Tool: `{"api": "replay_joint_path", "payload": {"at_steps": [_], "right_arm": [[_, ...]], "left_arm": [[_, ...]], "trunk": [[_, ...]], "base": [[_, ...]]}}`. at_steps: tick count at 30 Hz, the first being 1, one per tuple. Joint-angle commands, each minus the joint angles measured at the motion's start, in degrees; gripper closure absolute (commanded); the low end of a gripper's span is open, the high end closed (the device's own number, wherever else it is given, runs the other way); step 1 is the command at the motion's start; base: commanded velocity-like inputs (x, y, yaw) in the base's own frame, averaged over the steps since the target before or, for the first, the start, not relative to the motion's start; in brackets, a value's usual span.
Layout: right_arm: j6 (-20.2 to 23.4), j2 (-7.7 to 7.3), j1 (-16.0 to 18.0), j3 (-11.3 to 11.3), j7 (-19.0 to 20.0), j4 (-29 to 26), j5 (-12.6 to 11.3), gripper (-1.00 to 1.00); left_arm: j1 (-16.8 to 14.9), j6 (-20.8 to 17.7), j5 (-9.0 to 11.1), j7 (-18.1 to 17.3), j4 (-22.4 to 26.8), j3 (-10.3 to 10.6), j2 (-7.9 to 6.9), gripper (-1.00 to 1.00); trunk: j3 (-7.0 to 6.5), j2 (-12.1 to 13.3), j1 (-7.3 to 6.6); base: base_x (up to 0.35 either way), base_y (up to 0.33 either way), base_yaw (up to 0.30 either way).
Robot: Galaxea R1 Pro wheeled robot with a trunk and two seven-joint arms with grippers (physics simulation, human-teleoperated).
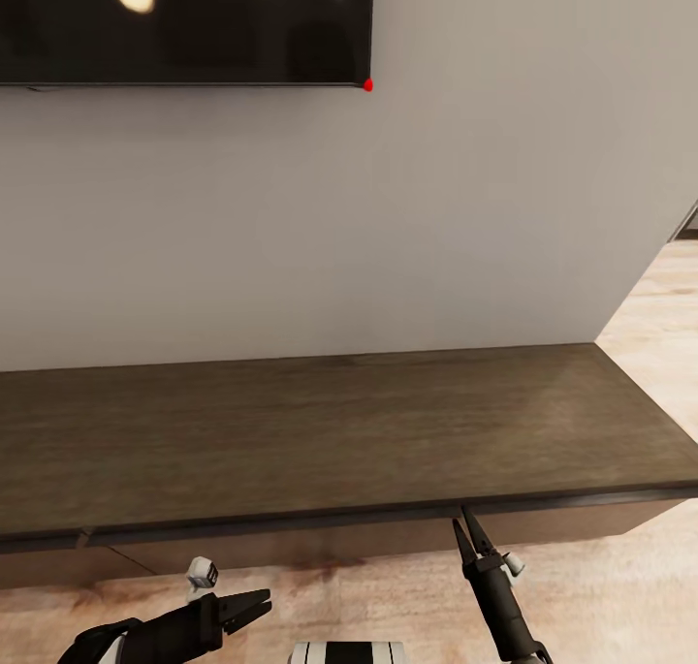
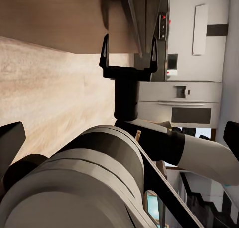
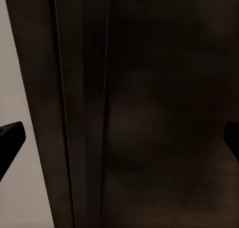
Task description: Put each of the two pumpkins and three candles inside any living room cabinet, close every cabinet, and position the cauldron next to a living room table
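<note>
Right gripper [image 1: 465, 525] sits nearer the cabinet [image 1: 320, 431], its fingers spread and reaching toward twelve o'clock, tips at the lip under the top where a drawer front [image 1: 543, 521] runs crosswise, nine to three. Left gripper [image 1: 247, 611], also spread, hangs back at seven o'clock, aimed sideways. Television [image 1: 184, 24] is mounted above; nothing blocks the approach.

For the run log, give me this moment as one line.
scene: cabinet below TV | right claw: open, at cabinet's front edge | left claw: open, empty, low over floor
</note>
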State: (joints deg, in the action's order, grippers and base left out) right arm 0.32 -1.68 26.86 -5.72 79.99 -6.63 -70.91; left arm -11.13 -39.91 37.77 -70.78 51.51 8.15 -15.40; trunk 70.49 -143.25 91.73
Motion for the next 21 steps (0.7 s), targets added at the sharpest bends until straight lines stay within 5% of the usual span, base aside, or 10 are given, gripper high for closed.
{"api": "replay_joint_path", "payload": {"at_steps": [1,14,15,21], "right_arm": [[0.1,0.01,0.0,-0.4,0.2,0.0,0.4,-1.0],[0.1,-0.07,0.0,-0.4,0.1,0.0,0.4,-1.0],[0.1,-0.07,0.0,-0.4,0.1,0.0,0.4,1.0],[0.1,0.01,0.0,-0.3,0.1,0.0,0.5,1.0]], "left_arm": [[0.0,-0.5,0.5,0.0,0.0,0.2,-0.07,-1.0],[0.0,-0.5,0.5,0.0,0.0,0.2,-0.07,-1.0],[0.0,-0.5,0.5,0.0,0.0,0.2,-0.07,-1.0],[0.0,-0.5,0.5,0.0,0.0,0.2,-0.07,-1.0]], "trunk": [[0.04,0.0,-0.01],[0.04,0.0,-0.01],[0.04,0.0,-0.01],[0.04,0.0,-0.01]], "base": [[0.003,0.0,0.0],[0.0,0.0,0.0],[0.0,0.0,0.0],[0.0,0.0,0.0]]}}
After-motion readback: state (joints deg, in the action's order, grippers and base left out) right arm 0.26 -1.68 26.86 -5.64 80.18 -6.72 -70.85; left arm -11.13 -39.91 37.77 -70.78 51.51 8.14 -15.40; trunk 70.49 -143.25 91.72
